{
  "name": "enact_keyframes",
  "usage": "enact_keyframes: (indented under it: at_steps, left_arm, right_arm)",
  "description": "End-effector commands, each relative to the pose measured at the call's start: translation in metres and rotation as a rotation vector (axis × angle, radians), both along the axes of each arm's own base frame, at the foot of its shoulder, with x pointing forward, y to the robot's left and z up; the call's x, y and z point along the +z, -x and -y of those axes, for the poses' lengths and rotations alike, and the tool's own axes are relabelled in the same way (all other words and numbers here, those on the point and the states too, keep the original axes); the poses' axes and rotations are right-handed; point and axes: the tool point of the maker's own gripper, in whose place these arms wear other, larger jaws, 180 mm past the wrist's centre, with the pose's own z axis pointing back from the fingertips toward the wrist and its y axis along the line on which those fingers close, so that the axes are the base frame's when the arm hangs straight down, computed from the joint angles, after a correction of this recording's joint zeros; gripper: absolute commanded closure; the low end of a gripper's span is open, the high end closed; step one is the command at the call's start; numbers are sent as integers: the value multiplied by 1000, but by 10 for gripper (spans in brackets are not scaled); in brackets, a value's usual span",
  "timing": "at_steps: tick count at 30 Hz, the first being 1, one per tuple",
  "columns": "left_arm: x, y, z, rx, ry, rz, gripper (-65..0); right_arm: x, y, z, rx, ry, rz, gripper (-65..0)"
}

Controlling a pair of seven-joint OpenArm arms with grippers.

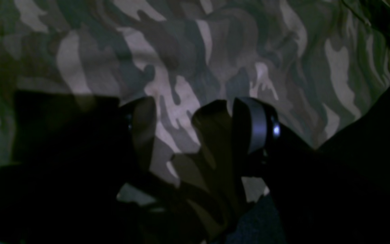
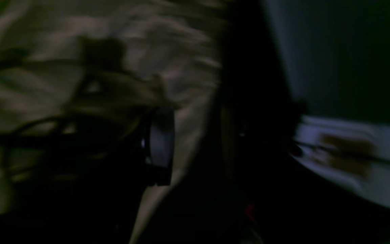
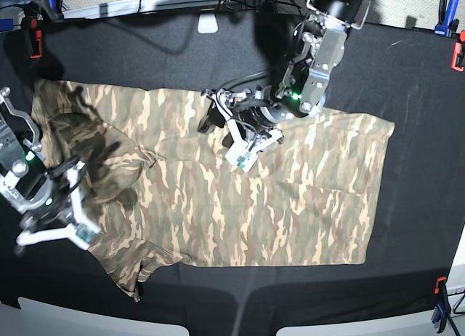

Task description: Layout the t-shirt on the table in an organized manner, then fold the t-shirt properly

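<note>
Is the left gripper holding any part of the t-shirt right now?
No, the left gripper hangs open above the t-shirt, with flat camouflage cloth showing between its fingers and nothing pinched.

count: 1 t-shirt (image 3: 240, 198), 1 surface (image 3: 414, 74)
2 hands: left hand (image 3: 243, 141), right hand (image 3: 69, 220)

Both pincers, left (image 3: 243, 136) and right (image 3: 58, 220), gape apart.
</note>
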Motion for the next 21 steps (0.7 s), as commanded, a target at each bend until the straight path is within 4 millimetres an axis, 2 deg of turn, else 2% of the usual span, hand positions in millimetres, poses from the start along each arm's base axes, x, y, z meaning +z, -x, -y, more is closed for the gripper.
enact_keyframes:
  at_steps: [1, 4, 7, 12, 15, 18, 21]
  left_arm:
    - [-6, 0, -7, 3, -49, -19, -335]
    - [-6, 0, -7, 3, -49, -19, -335]
    - [-6, 0, -7, 3, -49, -19, -335]
    - [-7, 1, -8, 1, -53, -25, -335]
    - [-7, 1, -8, 1, -53, -26, -335]
    - [-7, 1, -8, 1, -53, -25, -335]
    - [-7, 1, -8, 0, -56, -28, -335]
  right_arm:
    - [10, -1, -6, 45, -23, -9, -225]
    - [-15, 35, -37, 227, -114, -238, -224]
    - [-34, 41, -37, 210, -167, -310, -224]
    - [-86, 29, -15, 57, -239, -386, -224]
    - [-107, 15, -4, -2, -228, -372, -224]
    - [-110, -3, 1, -61, -208, -326, -224]
    - [-95, -25, 1, -105, -213, -245, -224]
